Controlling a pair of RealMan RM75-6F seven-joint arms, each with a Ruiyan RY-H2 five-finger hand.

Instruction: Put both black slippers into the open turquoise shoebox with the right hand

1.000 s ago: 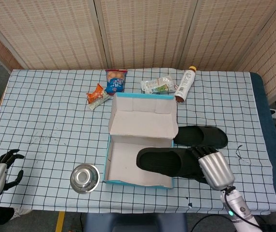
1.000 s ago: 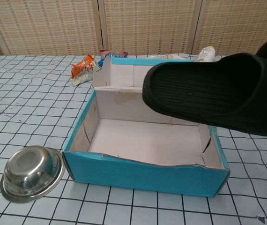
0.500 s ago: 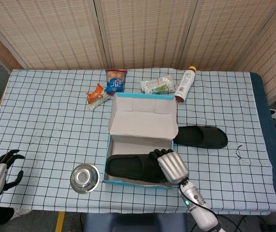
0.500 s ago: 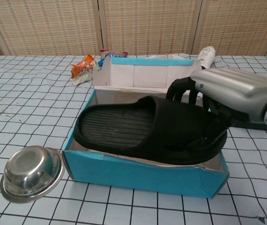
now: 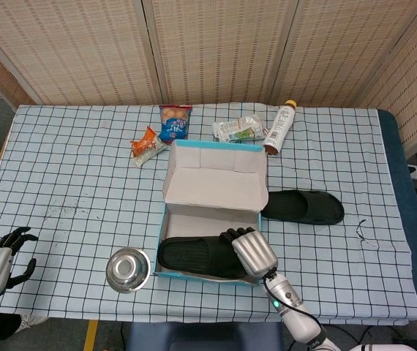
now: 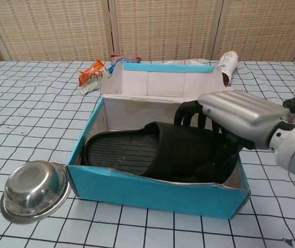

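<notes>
One black slipper (image 5: 194, 256) (image 6: 152, 152) lies inside the open turquoise shoebox (image 5: 212, 179) (image 6: 152, 188), heel end toward the left. My right hand (image 5: 251, 251) (image 6: 235, 118) grips its strap end at the box's right side. The second black slipper (image 5: 302, 207) rests on the checked cloth just right of the box; the chest view does not show it. My left hand (image 5: 0, 257) rests at the table's front-left corner, holding nothing, with its fingers curled.
A steel bowl (image 5: 128, 269) (image 6: 33, 190) sits left of the box's front. Behind the box lie snack packets (image 5: 175, 123) (image 6: 92, 75), a green-white pouch (image 5: 238, 129) and a lying bottle (image 5: 279, 127) (image 6: 226, 64).
My right hand carried the slipper from above the box's right side leftward and down; the slipper now sits lower, inside the box walls. The left hand stayed put.
</notes>
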